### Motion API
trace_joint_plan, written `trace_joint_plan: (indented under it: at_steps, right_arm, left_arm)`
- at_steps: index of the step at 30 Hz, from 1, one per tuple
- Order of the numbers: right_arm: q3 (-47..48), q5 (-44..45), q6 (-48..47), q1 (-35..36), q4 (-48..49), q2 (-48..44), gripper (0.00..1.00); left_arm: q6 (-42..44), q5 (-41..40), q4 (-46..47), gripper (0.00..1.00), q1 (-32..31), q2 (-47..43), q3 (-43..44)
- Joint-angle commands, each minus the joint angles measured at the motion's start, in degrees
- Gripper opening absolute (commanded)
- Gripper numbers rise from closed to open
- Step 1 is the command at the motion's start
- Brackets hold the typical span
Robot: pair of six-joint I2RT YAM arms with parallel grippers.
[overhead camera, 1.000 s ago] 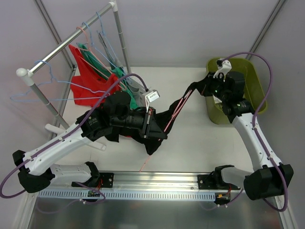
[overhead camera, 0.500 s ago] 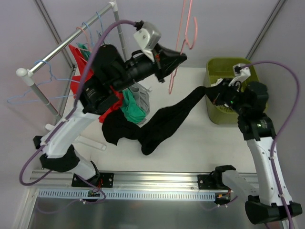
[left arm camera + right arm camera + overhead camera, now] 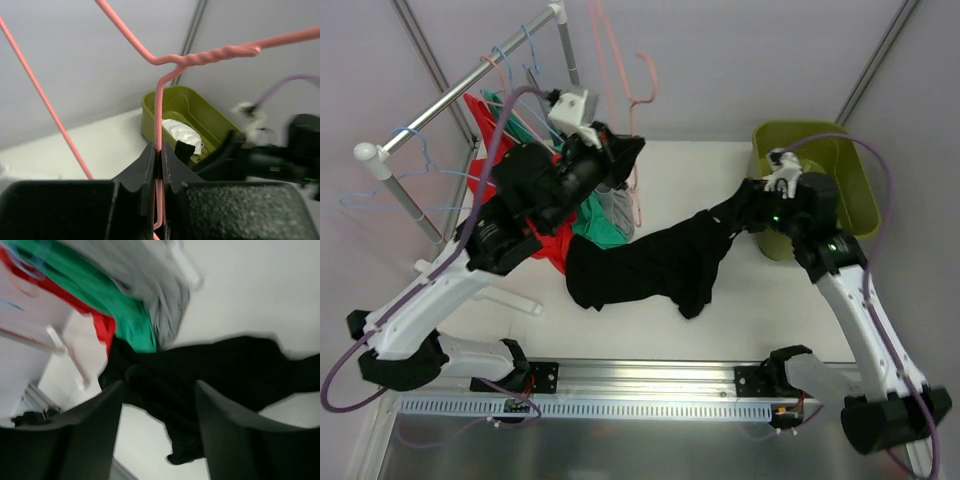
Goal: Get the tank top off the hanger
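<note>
The black tank top (image 3: 640, 265) lies crumpled on the white table, free of the hanger; it also shows in the right wrist view (image 3: 225, 365). My left gripper (image 3: 632, 148) is raised beside the clothes rack, shut on the bare pink wire hanger (image 3: 159, 110), which sticks up above it (image 3: 646, 62). In the left wrist view the jaws (image 3: 160, 147) pinch the wire just below its twisted neck. My right gripper (image 3: 738, 205) hovers over the tank top's right end. Its fingers (image 3: 85, 440) stand wide apart (image 3: 159, 387) with nothing between them.
A green bin (image 3: 840, 165) with a white cloth inside stands at the back right. The metal rack (image 3: 460, 95) at the back left carries blue hangers and red (image 3: 505, 175), green (image 3: 600, 228) and grey garments, close to the left arm.
The left arm swung the bare pink hanger from the centre back towards the rack. The right gripper opened and released the tank top, which dropped flat onto the table.
</note>
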Motion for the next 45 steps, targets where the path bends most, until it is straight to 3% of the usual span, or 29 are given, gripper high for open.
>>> trace_joint_plan:
  at_steps: [1,2,4,6,10,14,15,19,25,35,39,45]
  right_arm:
    - [-3.60,-0.71,0.83,6.41,2.10,6.62,0.68]
    - [-3.52,-0.08,0.40,7.38,2.28,8.29,0.73]
    - [-2.90,1.15,0.21,9.06,2.45,9.53,0.81]
    - [-2.64,1.24,0.74,9.67,3.42,10.76,0.83]
    - [-3.34,1.33,2.15,10.90,5.61,11.73,0.93]
    - [-3.25,1.33,3.11,11.87,6.93,12.61,0.97]
    - [-3.16,1.33,3.03,12.13,6.94,12.70,0.98]
    - [-2.99,1.42,3.03,12.49,6.94,12.00,0.99]
    - [-3.16,1.68,2.15,12.49,6.59,10.15,1.00]
    - [-2.73,1.51,1.44,12.49,6.14,9.89,1.00]
    - [-2.55,1.25,1.27,12.49,6.14,10.33,0.99]
    - [-3.08,0.63,0.74,12.49,6.15,10.94,1.00]
  left_arm:
    - [-14.31,-8.30,3.07,0.00,-0.73,-13.77,-12.48]
    - [-18.77,-10.83,3.07,0.00,-0.81,-16.50,-19.48]
    - [-21.53,-13.48,2.99,0.00,-0.73,-22.74,-24.54]
    - [-23.82,-17.87,2.20,0.00,-0.73,-26.61,-29.29]
    - [-25.40,-23.59,-0.79,0.00,-0.73,-26.64,-30.10]
    - [-29.08,-26.06,-3.78,0.00,-0.03,-23.21,-26.15]
    - [-30.06,-25.54,-4.39,0.00,2.76,-22.59,-25.79]
    - [-37.44,-9.23,-5.80,0.00,16.66,-20.31,-24.56]
    - [-41.22,-10.59,-6.33,0.00,24.03,-18.37,-22.54]
    - [-46.85,5.83,-7.30,0.00,45.12,-18.37,-21.83]
    - [-48.61,10.67,-7.30,0.00,49.10,-17.84,-24.11]
    - [-50.89,9.01,-7.30,0.00,50.77,-20.82,-30.34]
